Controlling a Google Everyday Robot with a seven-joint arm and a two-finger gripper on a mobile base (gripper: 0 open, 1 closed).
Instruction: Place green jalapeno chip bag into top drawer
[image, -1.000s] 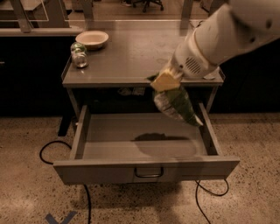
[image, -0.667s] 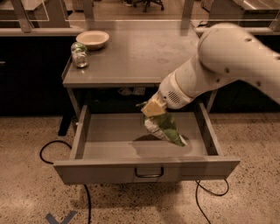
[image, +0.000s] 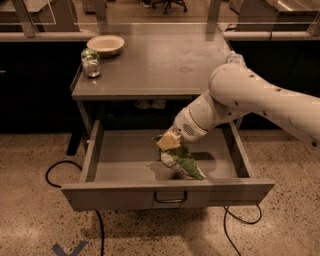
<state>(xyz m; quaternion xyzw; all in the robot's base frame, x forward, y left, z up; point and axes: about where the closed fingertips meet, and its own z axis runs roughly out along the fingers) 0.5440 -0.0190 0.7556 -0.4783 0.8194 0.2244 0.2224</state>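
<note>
The top drawer (image: 125, 192) stands pulled fully out from under the front edge of the worktop (image: 150, 65). Its curved handle (image: 170, 199) sits at the middle of the front panel.

The white arm (image: 250, 97) reaches in from the right of the view, passing in front of the worktop's front right corner and down into the drawer. The pincer (image: 169, 142) is inside the drawer's opening, a little right of its middle and forward of the worktop's front edge. It is clenched on the upper end of the green jalapeno chip bag (image: 182, 163).

The bag hangs from the pincer, tilted, with its lower end pointing toward the drawer's front panel. That end is low over the drawer floor, but whether it touches the floor I cannot tell. A dark shadow lies on the drawer floor just right of the bag.

On the worktop, 1 pale bowl (image: 105, 45) sits near the far left corner. Just in front of it, by the left edge, stands 1 small green and silver drink can.

On the speckled floor, 2 black cables (image: 52, 170) curl, one at either side of the drawer.
</note>
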